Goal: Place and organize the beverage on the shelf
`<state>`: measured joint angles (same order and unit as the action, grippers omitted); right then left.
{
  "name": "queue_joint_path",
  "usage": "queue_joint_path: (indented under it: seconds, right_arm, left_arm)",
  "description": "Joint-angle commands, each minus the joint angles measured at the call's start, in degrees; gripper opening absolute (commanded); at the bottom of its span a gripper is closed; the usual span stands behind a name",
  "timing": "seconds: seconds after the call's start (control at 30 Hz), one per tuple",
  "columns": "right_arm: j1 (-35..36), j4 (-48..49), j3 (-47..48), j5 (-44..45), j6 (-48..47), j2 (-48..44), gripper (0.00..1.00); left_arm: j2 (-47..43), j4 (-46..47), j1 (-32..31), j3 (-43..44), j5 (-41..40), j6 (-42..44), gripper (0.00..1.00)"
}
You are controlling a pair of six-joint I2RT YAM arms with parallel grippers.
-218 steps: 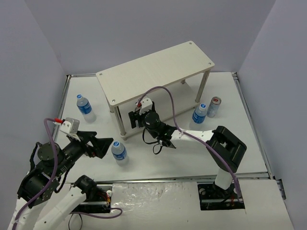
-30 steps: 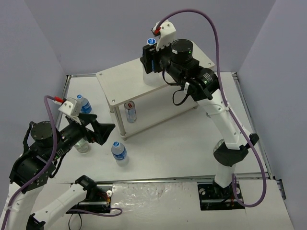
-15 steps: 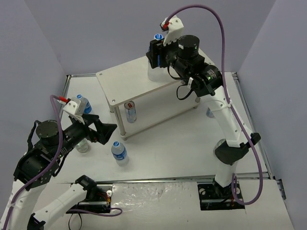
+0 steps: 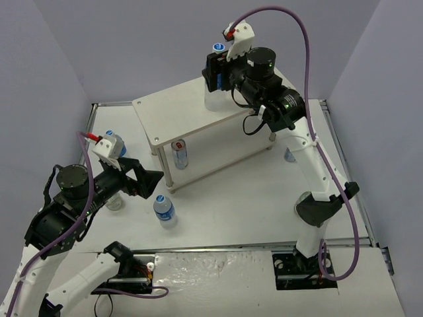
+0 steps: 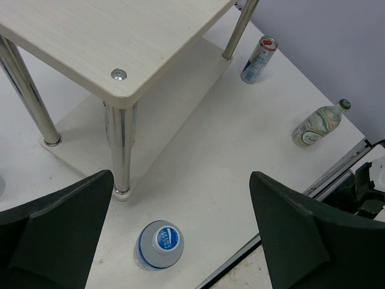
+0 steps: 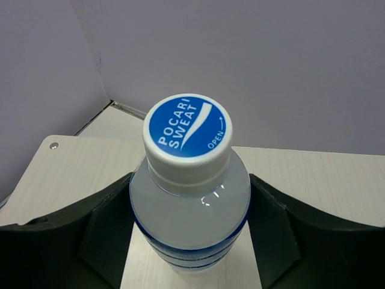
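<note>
Beverage spread over bench [image 4: 251, 198] and shelf [image 4: 172, 115], near to far.

Left end effector [image 5: 180, 176] hovers over the bench in front of the shelf's near corner. Its fingers are spread wide with nothing between them.

Near bottle [image 4: 164, 210] is closest to the arm bases. It has a white cap with a blue disc and a blue label, and stands upright on the bench. It is just off the shelf's near-left leg and apart from the left fingers.

Side bottle [image 4: 116, 144] is the same type, upright on the bench at the left side. It is partly hidden behind the left wrist camera.

Shelf as holder:
- Lower board holds one item, the shelf can [image 4: 179, 153]. It is silver with a red top and stands upright at the left end by the front leg.
- Top board holds one item, the top bottle [image 6: 186, 132]. It has a blue Pocari Sweat cap and cloudy liquid filling it up to the neck. It stands upright toward the near edge.

Right end effector [image 6: 190, 180] reaches over the top board, with a black finger on each side of the top bottle's shoulder. The fingers are close against it, but I can't tell whether they press it or only flank it.

Right of the shelf, seen from the left wrist:
- Loose can [image 5: 258, 59] stands upright on the bench just beside the shelf's right-end leg.
- Small bottle [image 5: 316, 125] is clear and stands upright near the bench's edge, well apart from the loose can.
</note>
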<state>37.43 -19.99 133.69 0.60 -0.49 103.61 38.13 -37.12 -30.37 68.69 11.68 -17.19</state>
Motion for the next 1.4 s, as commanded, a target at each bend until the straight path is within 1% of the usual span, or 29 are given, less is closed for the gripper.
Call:
queue_joint_path:
  seconds: [0.0,0.23,0.4,0.47,0.53,0.7,0.73,0.83,0.93,1.03,1.33,1.37]
  right_arm:
    - [-0.4,3.5,-0.5,0.0,-1.7,-1.2,0.65]
    - [-0.4,3.5,-3.6,0.0,-2.5,-1.4,0.76]
    - [-0.4,3.6,-6.0,0.4,-2.3,-1.9,0.77]
    - [-0.4,4.0,-7.6,0.9,-2.4,-2.4,0.77]
    - [-0.4,4.9,-11.2,2.1,-2.4,-3.9,0.75]
    - [-0.9,10.1,-20.2,3.5,-2.8,-8.2,0.71]
    - [-1.6,11.6,-22.6,3.6,-2.8,-8.5,0.68]
    - [-3.3,13.5,-25.4,2.9,-2.5,-9.5,0.61]
    - [-4.6,14.2,-25.8,1.6,-2.6,-9.2,0.56]
    - [-6.8,14.7,-25.7,0.5,-2.6,-8.3,0.54]
    - [-9.8,14.8,-23.6,0.0,-2.3,-6.1,0.52]
    - [-10.1,14.9,-23.6,-1.7,-2.2,-6.1,0.52]
  left_arm:
    - [-0.1,2.2,0.0,1.0,-0.3,-0.7,0.94]
    - [-0.7,2.2,0.0,0.7,-0.2,-0.8,0.94]
    - [-1.0,2.1,0.0,0.3,-0.2,-0.8,0.94]
    - [-1.3,2.1,0.0,0.0,-0.3,-0.8,0.94]
    - [-1.5,2.1,0.0,0.0,-0.3,-0.8,0.94]
    - [-1.7,2.0,0.0,-0.3,-0.3,-0.8,0.94]
    - [-1.9,2.0,0.0,-0.4,-0.4,-0.9,0.94]
    - [-2.0,2.0,0.0,-0.7,-0.4,-0.9,0.94]
    - [-1.9,2.2,0.0,-1.2,-0.5,-0.9,0.94]
    - [-1.7,2.8,0.0,-1.7,-0.6,-0.9,0.94]
    - [-1.0,3.8,0.0,-2.8,-0.3,-1.4,0.94]
    - [-1.1,3.9,0.0,-2.8,-0.3,-1.4,0.94]
